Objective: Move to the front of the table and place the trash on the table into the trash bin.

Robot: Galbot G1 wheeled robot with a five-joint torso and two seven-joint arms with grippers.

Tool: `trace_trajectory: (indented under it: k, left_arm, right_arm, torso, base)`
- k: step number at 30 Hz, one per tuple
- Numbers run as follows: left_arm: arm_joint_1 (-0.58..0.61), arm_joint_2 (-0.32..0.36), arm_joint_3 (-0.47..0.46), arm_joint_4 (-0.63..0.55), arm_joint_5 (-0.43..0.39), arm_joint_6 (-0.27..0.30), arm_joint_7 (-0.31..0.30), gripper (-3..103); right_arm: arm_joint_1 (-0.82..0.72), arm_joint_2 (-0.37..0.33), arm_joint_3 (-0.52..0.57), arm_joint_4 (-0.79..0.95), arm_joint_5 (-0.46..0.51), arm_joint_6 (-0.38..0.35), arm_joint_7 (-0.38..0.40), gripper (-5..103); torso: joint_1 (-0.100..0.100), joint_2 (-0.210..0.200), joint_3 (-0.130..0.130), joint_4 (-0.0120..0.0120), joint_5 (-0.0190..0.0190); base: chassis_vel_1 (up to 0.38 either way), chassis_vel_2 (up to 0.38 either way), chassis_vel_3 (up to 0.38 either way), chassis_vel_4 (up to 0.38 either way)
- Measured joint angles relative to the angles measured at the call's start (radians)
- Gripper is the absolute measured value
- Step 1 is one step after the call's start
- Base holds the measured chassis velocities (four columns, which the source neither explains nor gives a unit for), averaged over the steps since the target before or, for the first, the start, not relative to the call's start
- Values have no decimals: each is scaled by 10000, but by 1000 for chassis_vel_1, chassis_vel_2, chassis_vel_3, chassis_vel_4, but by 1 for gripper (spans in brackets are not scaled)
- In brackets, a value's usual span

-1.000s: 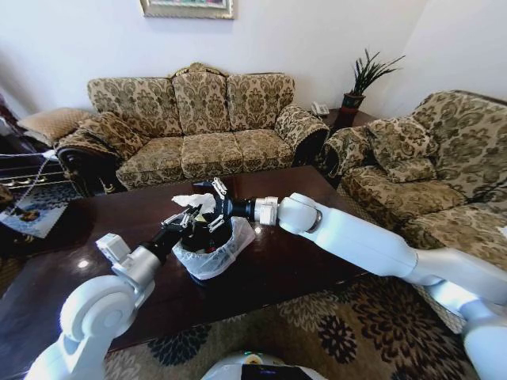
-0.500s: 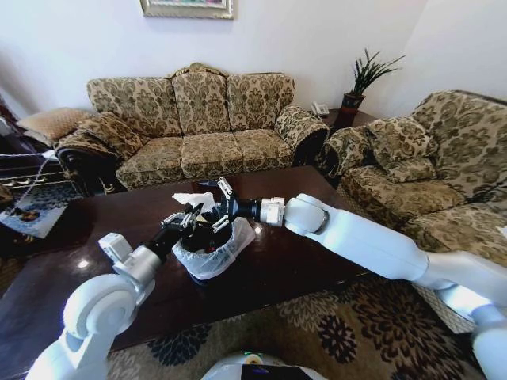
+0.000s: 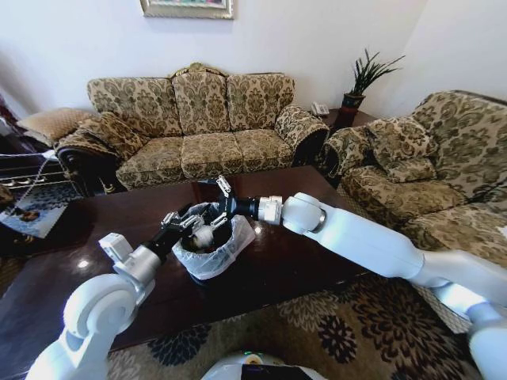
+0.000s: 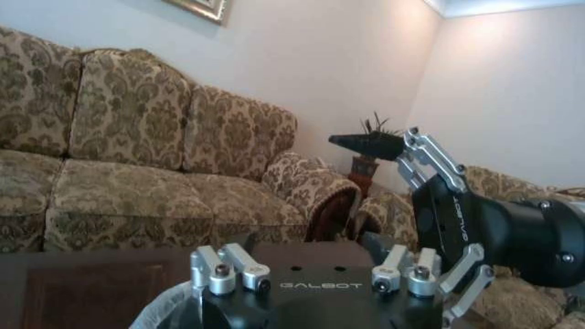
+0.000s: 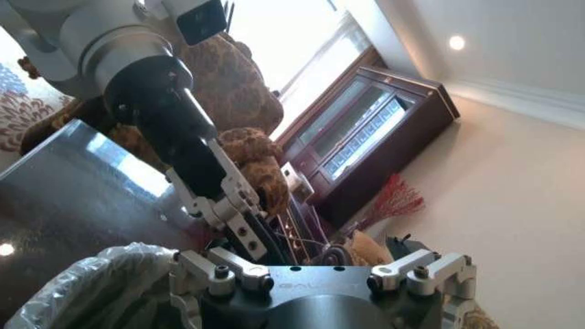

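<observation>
I see my right gripper (image 3: 220, 199) jaws spread apart over the trash bin (image 3: 212, 252); crumpled tissue (image 3: 203, 235) lies below them inside. Left gripper (image 3: 184, 224) jaws: open.

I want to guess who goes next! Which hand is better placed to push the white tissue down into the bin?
Probably the left hand: it sits low at the trash bin rim, right beside the tissue. The right hand hangs open above the far rim, higher.
</observation>
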Motion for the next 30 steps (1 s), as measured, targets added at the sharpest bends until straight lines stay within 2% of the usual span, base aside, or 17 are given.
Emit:
trace_trajectory:
  k: [1, 2, 3, 4, 6, 7, 10, 11, 12, 13, 15, 16, 17, 18, 25, 30]
  left_arm:
    - [-3, 12, 0, 1, 3, -1, 2, 85]
    - [-10, 32, -6, 1, 4, -18, 0, 95]
    - [-23, 36, -61, 1, 3, -98, -20, 98]
    - [-23, 36, -61, 1, 3, -98, -20, 98]
    - [-60, 12, -171, -37, 4, -245, -170, 100]
    - [-60, 12, -171, -37, 4, -245, -170, 100]
    - [-56, 0, -377, 16, 529, -437, -571, 100]
    - [-56, 0, -377, 16, 529, -437, -571, 100]
    - [-15, 24, -392, 121, 727, -359, -883, 100]
    - [-27, 36, -400, 139, 803, -349, -1043, 100]
    - [-29, 49, -409, 151, 845, -352, -1112, 100]
    - [-15, 58, -406, 213, 923, -286, -1201, 100]
    - [-21, 58, -402, 235, 946, -266, -1245, 100]
    - [-31, 40, -377, 256, 947, -227, -1290, 100]
    - [-105, -24, -386, 357, 831, -58, -1775, 100]
    - [4, 56, -502, 557, 1067, 182, -1855, 100]
  right_arm:
    - [2, -1, 0, 0, 32, -12, 39, 100]
    - [2, -3, -1, 12, 161, -59, 121, 100]
    - [-12, -20, -1, 80, 532, -232, 327, 100]
    - [-12, -20, -1, 80, 532, -232, 327, 100]
    - [-113, -85, 2, 330, 1604, -803, 1117, 100]
    - [-113, -85, 2, 330, 1604, -803, 1117, 100]
    - [-454, -291, 221, 771, 3577, -1623, 2755, 100]
    - [-454, -291, 221, 771, 3577, -1623, 2755, 100]
    - [-546, -424, 377, 995, 4122, -1745, 3168, 100]
    - [-615, -557, 433, 1115, 4425, -1798, 3346, 100]
    - [-658, -653, 464, 1149, 4570, -1824, 3440, 100]
    - [-731, -901, 593, 1313, 4851, -1830, 3598, 100]
    - [-769, -1062, 661, 1385, 4949, -1814, 3646, 100]
    - [-806, -1219, 721, 1453, 5009, -1800, 3659, 100]
    - [-1014, -1836, 963, 1749, 5180, -1736, 3691, 100]
    - [-1303, -1975, 1543, 1841, 5595, -1927, 4495, 100]
  torso:
    - [0, 0, 0, 0, 0]
    - [0, 0, 0, 0, 0]
    - [0, 0, 0, 0, 0]
    - [0, 0, 0, 0, 0]
    - [0, 0, 0, 0, -1]
    - [0, 0, 0, 0, -1]
    - [0, 0, 0, 0, 1]
    - [0, 0, 0, 0, 1]
    - [0, 0, 0, -4, 12]
    - [0, 0, -1, 5, -9]
    - [0, 0, 0, 0, -1]
    - [0, 0, 0, 6, -4]
    - [-1, 0, -1, -2, 5]
    - [-1, 0, 0, -2, -4]
    - [0, 0, 0, 0, 1]
    - [-1, 0, 0, 1, 3]
  base:
    - [0, 0, 0, 0]
    - [0, 0, 0, 0]
    - [0, 0, 0, 0]
    - [0, 0, 0, 0]
    - [0, 0, 0, 0]
    - [0, 0, 0, 0]
    - [0, 0, 0, 0]
    - [0, 0, 0, 0]
    - [0, 0, 0, 0]
    - [0, 0, 0, 0]
    - [0, 0, 0, 0]
    - [0, 0, 0, 0]
    - [0, 0, 0, 0]
    - [0, 0, 0, 0]
    - [0, 0, 0, 0]
    - [0, 0, 0, 0]
